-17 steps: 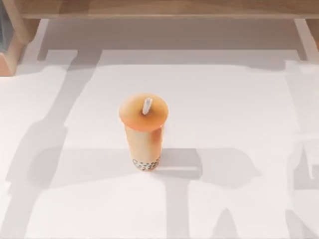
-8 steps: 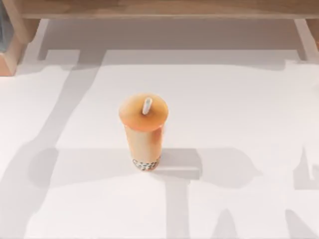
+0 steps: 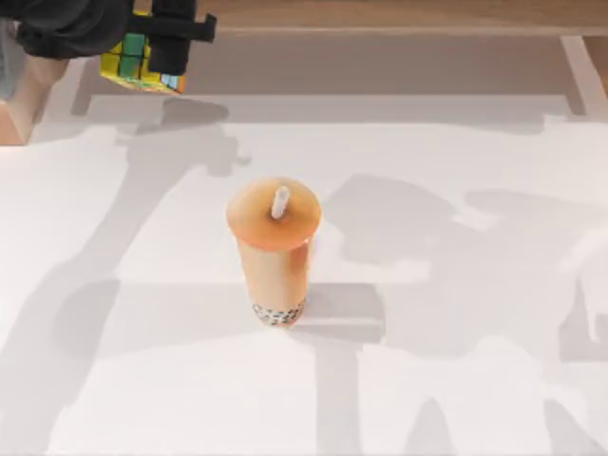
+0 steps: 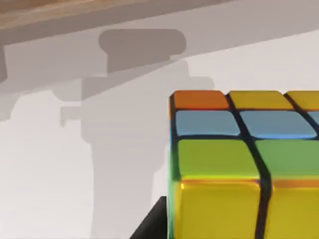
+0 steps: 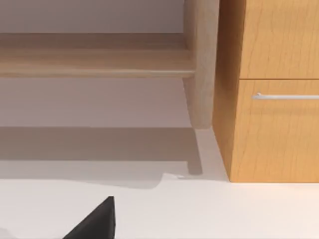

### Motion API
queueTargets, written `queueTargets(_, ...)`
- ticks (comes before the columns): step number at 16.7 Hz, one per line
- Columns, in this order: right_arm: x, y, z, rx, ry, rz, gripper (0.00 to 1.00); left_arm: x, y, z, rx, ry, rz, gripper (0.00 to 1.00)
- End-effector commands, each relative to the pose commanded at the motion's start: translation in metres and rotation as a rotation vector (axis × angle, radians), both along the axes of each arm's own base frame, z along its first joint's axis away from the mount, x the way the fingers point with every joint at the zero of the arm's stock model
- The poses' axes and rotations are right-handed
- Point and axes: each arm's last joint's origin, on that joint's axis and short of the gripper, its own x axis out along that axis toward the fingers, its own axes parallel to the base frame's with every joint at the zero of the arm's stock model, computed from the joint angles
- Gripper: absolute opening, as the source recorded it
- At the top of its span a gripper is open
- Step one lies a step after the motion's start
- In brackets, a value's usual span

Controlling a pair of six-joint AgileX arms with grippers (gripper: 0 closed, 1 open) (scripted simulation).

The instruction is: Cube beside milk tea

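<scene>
The milk tea (image 3: 274,252), a tall clear cup of orange-tan tea with dark pearls, an orange lid and a white straw stub, stands upright at the table's middle. High over the far left corner, my left gripper (image 3: 142,47) is shut on the cube (image 3: 122,62), well clear of the cup. Up close in the left wrist view, the cube (image 4: 239,164) shows yellow, green, light-blue and orange tiles, with a dark fingertip (image 4: 149,226) beside it. A dark part of my right gripper (image 5: 94,221) shows low in the right wrist view, above bare white table.
A wooden shelf rail (image 3: 380,17) runs along the table's far edge. A wooden post (image 3: 24,95) stands at the far left. The right wrist view faces a wooden cabinet (image 5: 276,89) with a metal handle.
My left arm has come into the top view at the far left, carrying the cube. Arm shadows now fall across the table. The milk tea has not moved.
</scene>
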Motion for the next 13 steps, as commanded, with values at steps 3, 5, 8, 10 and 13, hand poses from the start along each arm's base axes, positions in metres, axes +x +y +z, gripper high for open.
queueTargets(3, 0.0, 0.0, 0.0, 0.0, 0.0, 0.0, 1.0, -0.011, 0.01, -0.078, 0.07, 0.397, 0.129, 0.0)
queueTargets(5, 0.0, 0.0, 0.0, 0.0, 0.0, 0.0, 1.0, -0.02, 0.013, -0.111, 0.108, 0.568, 0.192, 0.0)
queueTargets(8, 0.0, 0.0, 0.0, 0.0, 0.0, 0.0, 1.0, -0.025, 0.012, -0.123, 0.125, 0.634, 0.212, 0.0)
queueTargets(10, 0.0, 0.0, 0.0, 0.0, 0.0, 0.0, 1.0, -0.025, 0.012, -0.123, 0.125, 0.634, 0.212, 0.0)
queueTargets(13, 0.0, 0.0, 0.0, 0.0, 0.0, 0.0, 1.0, -0.025, 0.014, -0.121, 0.119, 0.624, 0.209, 0.0)
